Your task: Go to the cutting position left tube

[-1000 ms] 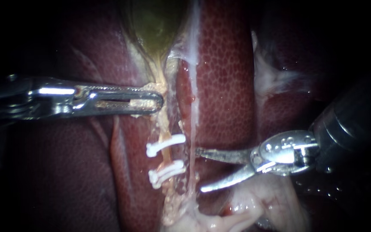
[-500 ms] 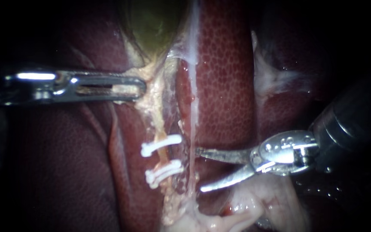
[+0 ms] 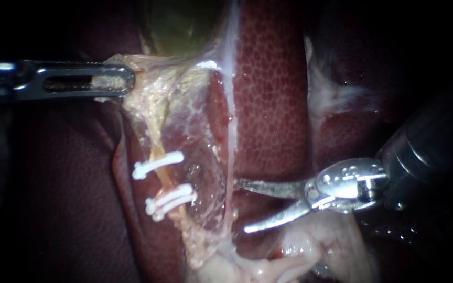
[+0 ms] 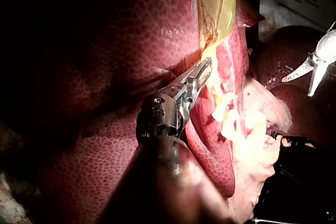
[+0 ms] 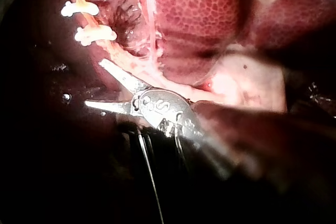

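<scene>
Right of the clipped tube, right instrument with jaws spread and clear of it, left instrument jaws pinching pale tissue below the gallbladder.

Pincer of left instrument clamps pale tissue; in the left wrist view its tip is in sight, against that tissue. Shaft behind the pincer lost in shadow, cut by the frame edge. Beyond the pincer, gallbladder cut off too. At the lower clip: double. Shaft of right instrument blurred in its wrist view.
</scene>
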